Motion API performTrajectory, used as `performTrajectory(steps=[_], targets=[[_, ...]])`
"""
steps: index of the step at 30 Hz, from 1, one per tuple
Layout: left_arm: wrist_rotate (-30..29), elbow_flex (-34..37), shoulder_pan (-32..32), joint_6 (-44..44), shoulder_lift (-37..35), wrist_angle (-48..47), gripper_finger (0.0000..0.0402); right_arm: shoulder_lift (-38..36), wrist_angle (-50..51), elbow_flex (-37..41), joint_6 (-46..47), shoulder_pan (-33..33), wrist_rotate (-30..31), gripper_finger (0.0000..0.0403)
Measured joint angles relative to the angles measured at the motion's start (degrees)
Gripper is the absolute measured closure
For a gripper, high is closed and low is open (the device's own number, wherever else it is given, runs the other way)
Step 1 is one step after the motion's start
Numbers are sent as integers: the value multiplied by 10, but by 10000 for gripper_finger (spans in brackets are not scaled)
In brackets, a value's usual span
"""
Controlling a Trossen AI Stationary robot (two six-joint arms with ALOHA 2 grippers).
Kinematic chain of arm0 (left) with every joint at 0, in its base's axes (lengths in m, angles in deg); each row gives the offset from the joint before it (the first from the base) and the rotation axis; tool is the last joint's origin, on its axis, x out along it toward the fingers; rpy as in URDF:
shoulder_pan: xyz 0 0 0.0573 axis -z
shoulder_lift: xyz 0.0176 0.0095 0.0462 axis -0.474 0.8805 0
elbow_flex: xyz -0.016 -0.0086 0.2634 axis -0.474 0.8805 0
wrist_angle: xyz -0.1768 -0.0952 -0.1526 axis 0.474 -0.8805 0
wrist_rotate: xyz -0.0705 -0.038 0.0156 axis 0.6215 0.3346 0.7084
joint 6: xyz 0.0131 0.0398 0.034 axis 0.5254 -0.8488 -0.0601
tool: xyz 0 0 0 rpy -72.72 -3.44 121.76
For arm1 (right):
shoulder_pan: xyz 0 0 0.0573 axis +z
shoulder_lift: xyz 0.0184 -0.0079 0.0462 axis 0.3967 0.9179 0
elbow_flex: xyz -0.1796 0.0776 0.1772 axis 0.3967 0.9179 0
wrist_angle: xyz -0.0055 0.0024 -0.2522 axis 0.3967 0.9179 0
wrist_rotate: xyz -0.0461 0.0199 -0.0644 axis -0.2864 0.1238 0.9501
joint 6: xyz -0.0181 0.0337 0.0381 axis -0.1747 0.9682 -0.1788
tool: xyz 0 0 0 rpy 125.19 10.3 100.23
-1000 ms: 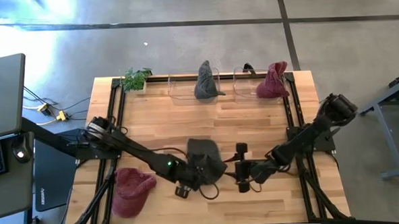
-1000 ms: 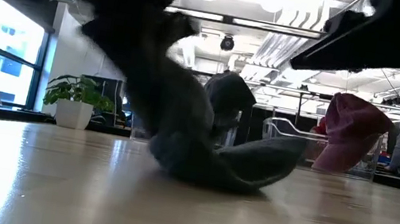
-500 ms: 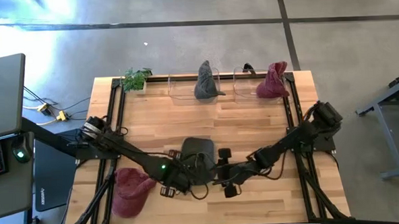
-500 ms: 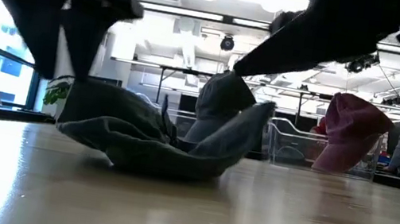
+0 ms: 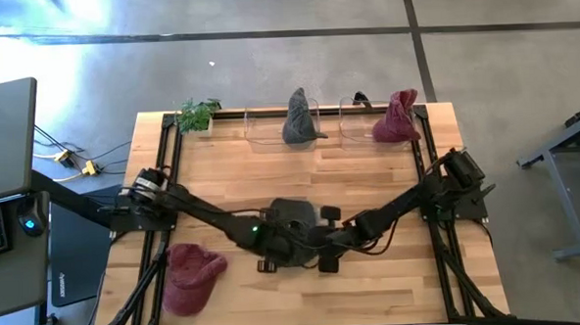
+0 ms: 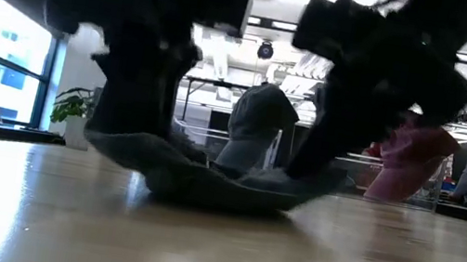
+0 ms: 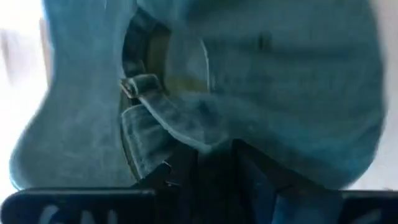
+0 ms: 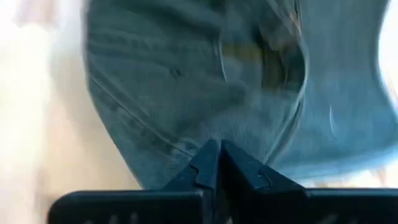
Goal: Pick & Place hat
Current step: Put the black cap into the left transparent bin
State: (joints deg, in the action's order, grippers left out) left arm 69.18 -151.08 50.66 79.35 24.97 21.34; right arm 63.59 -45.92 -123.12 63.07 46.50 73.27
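Left tool (image 5: 271, 248) is closing on and right tool (image 5: 316, 248) pinches the grey hat (image 5: 293, 226), flat on the surface (image 5: 369, 179).

Hidden or unclear detail. Both arms cover much of the dark grey hat (image 5: 291, 221) near the table's front edge. The left gripper (image 7: 199, 163) and right gripper (image 8: 219, 163) are motion-blurred. The hat's outer edges run beyond both wrist views.
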Motion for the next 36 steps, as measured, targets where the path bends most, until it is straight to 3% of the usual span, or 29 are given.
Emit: performTrajectory(steps=[7,13,20,24,28,31,36], targets=[[7,-1,-23,62,18,-126,334,-1,79,1,14,10,-12,400],[-21,-37,3,91,-8,-161,338,-36,71,1,-26,22,47,393],[-35,-30,13,64,-11,-111,338,-17,-114,0,-219,33,53,389],[-29,13,8,75,-11,-89,338,26,-203,1,-207,-4,72,357],[-26,65,9,95,-11,-66,338,77,-260,0,-180,-54,43,364],[-9,95,12,100,-11,-38,338,107,-294,0,-178,-82,-24,393],[2,115,17,108,-15,-37,338,114,-239,-3,-157,-101,-47,396]])
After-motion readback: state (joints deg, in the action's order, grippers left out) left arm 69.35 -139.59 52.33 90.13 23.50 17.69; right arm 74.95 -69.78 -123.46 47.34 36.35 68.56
